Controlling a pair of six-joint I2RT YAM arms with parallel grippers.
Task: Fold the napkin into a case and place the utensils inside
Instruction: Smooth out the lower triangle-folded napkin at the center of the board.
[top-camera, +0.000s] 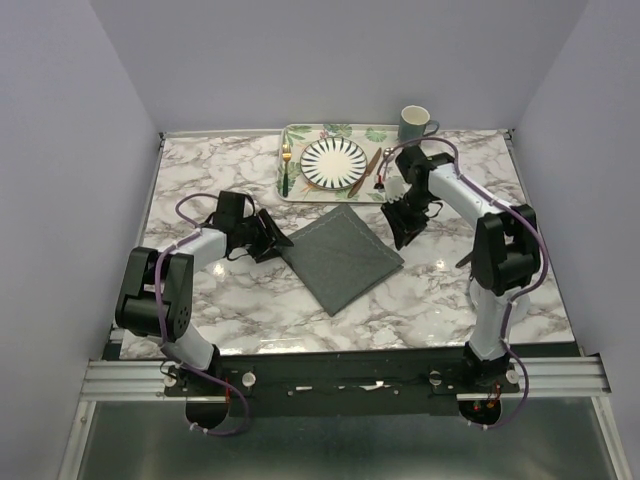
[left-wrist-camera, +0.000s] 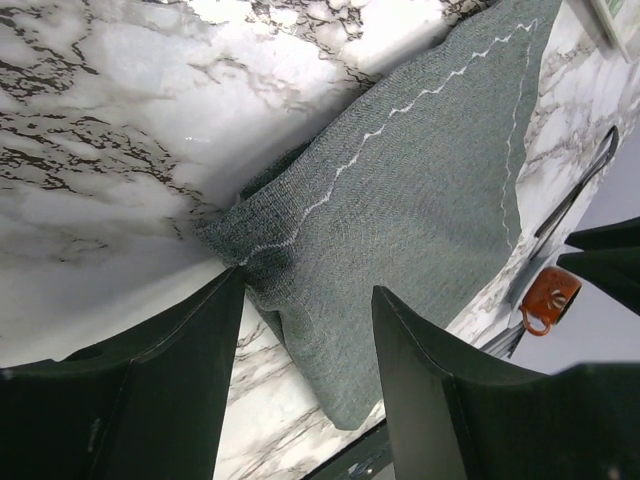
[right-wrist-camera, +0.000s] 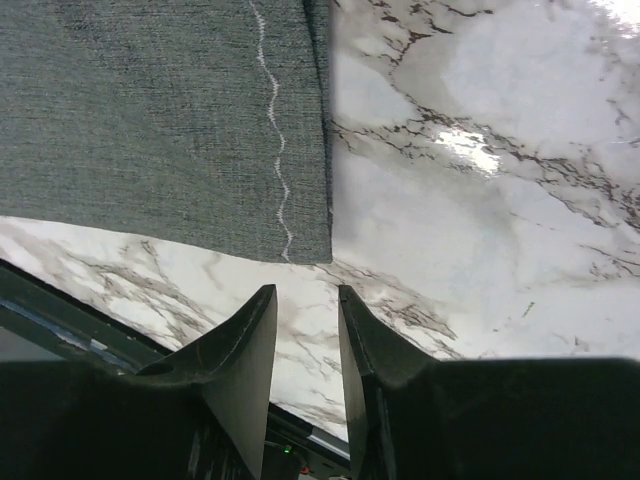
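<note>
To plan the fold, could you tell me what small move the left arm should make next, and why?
Probably close the left gripper on the napkin: its open jaws straddle the cloth's corner, which lies ungripped on the table.

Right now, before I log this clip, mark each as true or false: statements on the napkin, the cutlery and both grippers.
1. The napkin lies on the marble table, off the tray. True.
2. The fork is tucked into the napkin. False: it lies on the tray beside the striped plate.
3. The right gripper clamps the napkin. False: its jaws are apart and empty, just off a corner.
4. The left gripper is open, straddling a napkin corner. True.
</note>
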